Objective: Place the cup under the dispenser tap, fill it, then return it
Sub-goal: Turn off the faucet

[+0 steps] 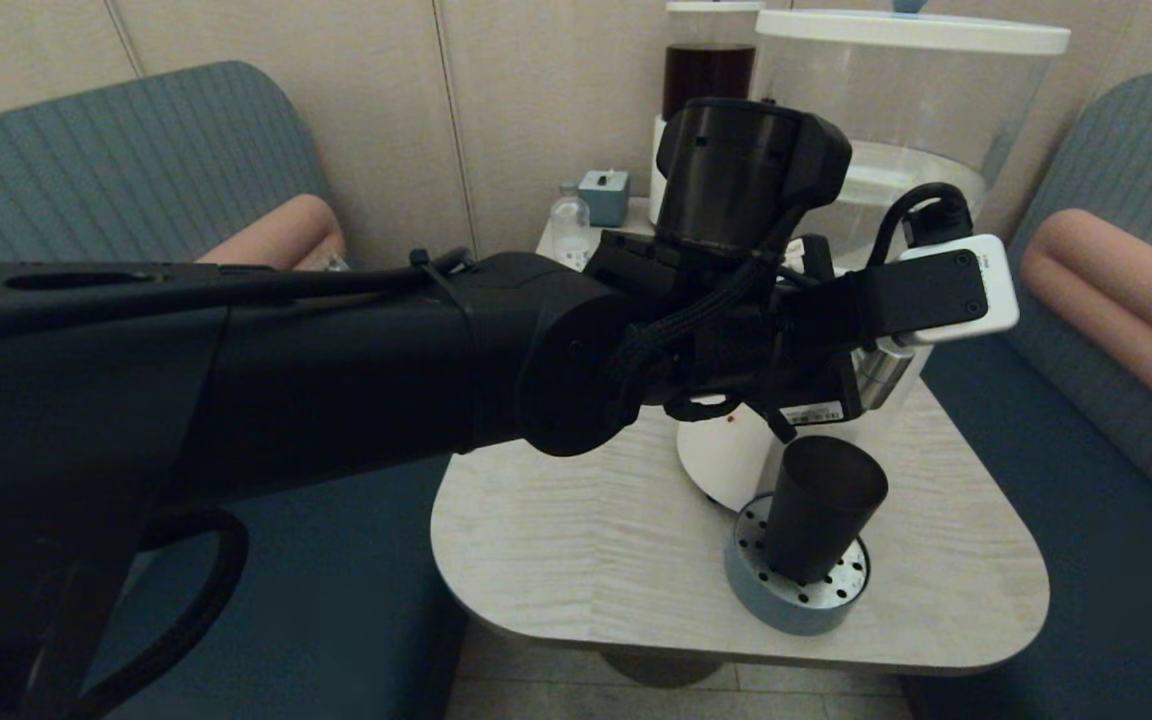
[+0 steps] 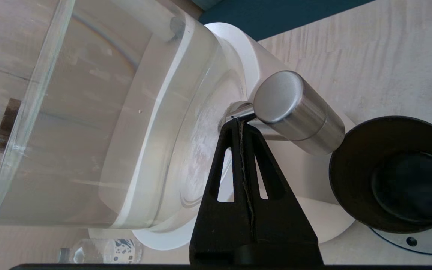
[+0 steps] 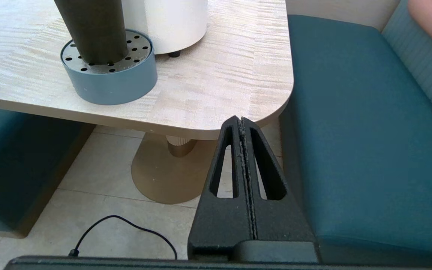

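My left gripper (image 2: 240, 122) has its two black triangular fingers pressed flat together, nothing between them. The tips sit right at the thin neck where the dispenser tap (image 2: 299, 112) meets the white base (image 2: 238, 48), looks like touching or just about. The tap is a chunky brushed-metal cylinder with a flat round end, jutting out at an angle. Above it sits the big clear tank (image 1: 911, 110) under a white lid.

The cup (image 1: 821, 508) sits just beneath the tap's outlet, upright on a round blue-grey drip tray (image 3: 114, 84) with a perforated metal top. It's dark, near-black, tapered, no handle. From the left wrist view I can't tell for sure whether there's water in it.

The right gripper (image 3: 243, 123) is also clamped shut on nothing, hanging off the rounded corner of the pale wood-grain table (image 3: 219, 75), above the teal bench seat (image 3: 358, 131).
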{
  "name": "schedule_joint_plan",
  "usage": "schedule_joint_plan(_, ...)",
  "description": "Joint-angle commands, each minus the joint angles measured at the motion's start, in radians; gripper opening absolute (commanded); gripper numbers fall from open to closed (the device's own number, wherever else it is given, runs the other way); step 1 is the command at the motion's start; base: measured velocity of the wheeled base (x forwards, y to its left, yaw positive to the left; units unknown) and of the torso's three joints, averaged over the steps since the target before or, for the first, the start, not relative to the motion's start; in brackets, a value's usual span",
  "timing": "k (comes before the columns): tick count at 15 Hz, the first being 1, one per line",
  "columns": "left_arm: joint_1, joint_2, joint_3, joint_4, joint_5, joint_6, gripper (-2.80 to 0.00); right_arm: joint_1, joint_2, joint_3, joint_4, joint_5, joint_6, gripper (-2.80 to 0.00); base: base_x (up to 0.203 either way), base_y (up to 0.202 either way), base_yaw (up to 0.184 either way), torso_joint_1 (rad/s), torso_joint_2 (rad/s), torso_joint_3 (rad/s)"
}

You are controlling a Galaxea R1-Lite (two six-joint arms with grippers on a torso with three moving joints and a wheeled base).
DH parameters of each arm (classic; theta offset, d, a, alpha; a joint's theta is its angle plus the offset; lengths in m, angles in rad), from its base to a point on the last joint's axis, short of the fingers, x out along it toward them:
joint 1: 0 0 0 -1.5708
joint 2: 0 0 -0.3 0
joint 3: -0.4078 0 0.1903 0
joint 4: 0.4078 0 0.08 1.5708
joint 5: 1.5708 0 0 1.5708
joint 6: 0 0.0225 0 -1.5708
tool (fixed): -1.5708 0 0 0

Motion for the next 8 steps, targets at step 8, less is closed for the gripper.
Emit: schedule_joint_plan(8, 0.000, -0.003, 0.000, -0.015, 0.000, 0.006, -2.80, 0.000, -0.003, 0.000, 0.000, 0.000, -0.002, -2.80, 0.000, 0.000, 0.000, 0.000, 0.00, 0.000)
